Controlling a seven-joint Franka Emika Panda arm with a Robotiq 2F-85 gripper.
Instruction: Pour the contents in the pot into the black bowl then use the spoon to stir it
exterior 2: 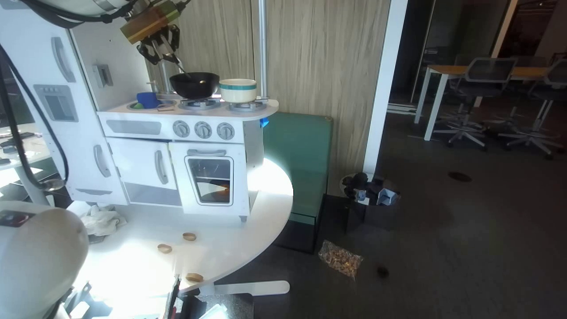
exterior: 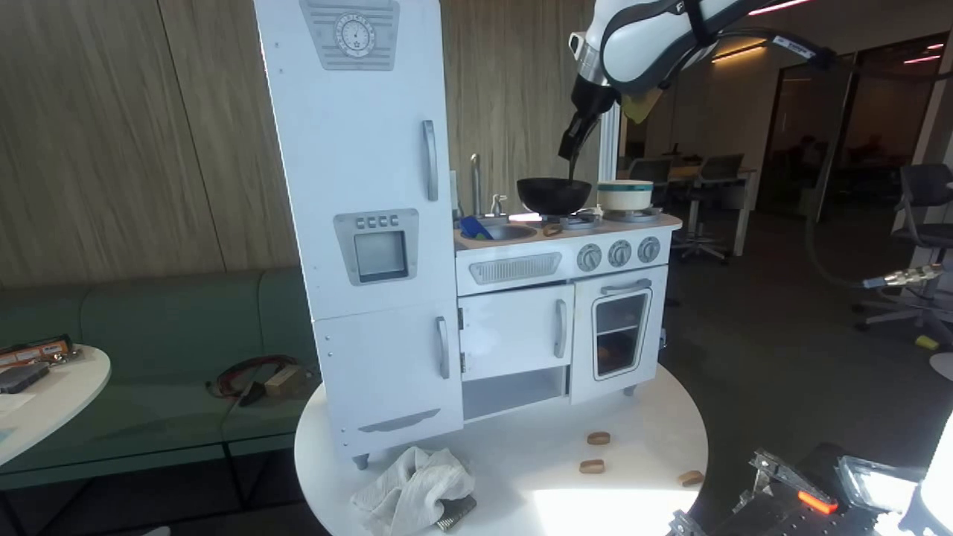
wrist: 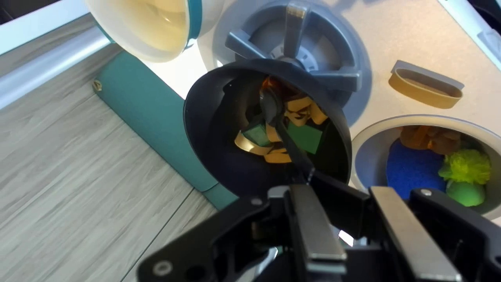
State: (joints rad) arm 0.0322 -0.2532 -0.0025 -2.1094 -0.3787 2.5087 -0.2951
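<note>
The gripper (wrist: 341, 195) clasps the spoon (wrist: 292, 145), whose head is inside the black bowl (exterior: 551, 198) below

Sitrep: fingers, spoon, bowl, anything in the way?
Fingers shut on spoon. Spoon head inside bowl; contact with pieces unclear. Pot close beside bowl, might crowd a wide stir.

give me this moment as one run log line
claw: shut on spoon | spoon: lower end inside black bowl with loose pieces | pot: upright beside black bowl | stirring motion: cannot tell
</note>
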